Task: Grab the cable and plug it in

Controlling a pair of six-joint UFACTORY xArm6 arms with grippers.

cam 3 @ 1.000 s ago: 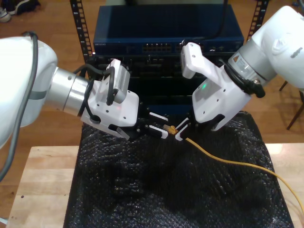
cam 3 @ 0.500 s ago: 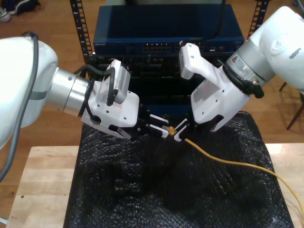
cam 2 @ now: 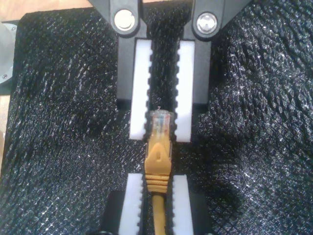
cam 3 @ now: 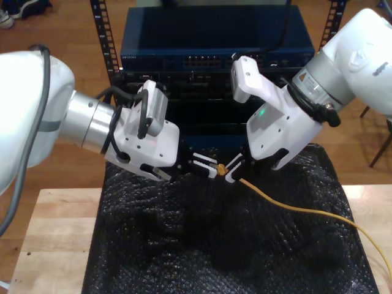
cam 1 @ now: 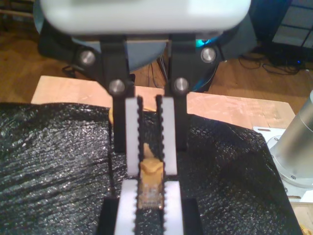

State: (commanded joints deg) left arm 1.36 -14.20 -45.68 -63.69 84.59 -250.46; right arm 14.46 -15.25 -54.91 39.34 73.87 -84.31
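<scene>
Two claws nose to nose: my second claw (cam 2: 155,205) pinches the long yellow-orange network cable (cam 2: 158,161), its clear plug lying along the axis into my first claw (cam 1: 147,208), whose pads are pressed around the plug.

My first claw (cam 3: 205,166) and my second claw (cam 3: 231,168) meet tip to tip, both arms angled downward.

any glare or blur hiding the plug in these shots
Second wrist view: the cable's plug is sharp, with glints speckling the black mat. First wrist view: the plug is soft and dim, and the near housing is washed out. Exterior view: the plug is tiny and slightly blurred.
</scene>
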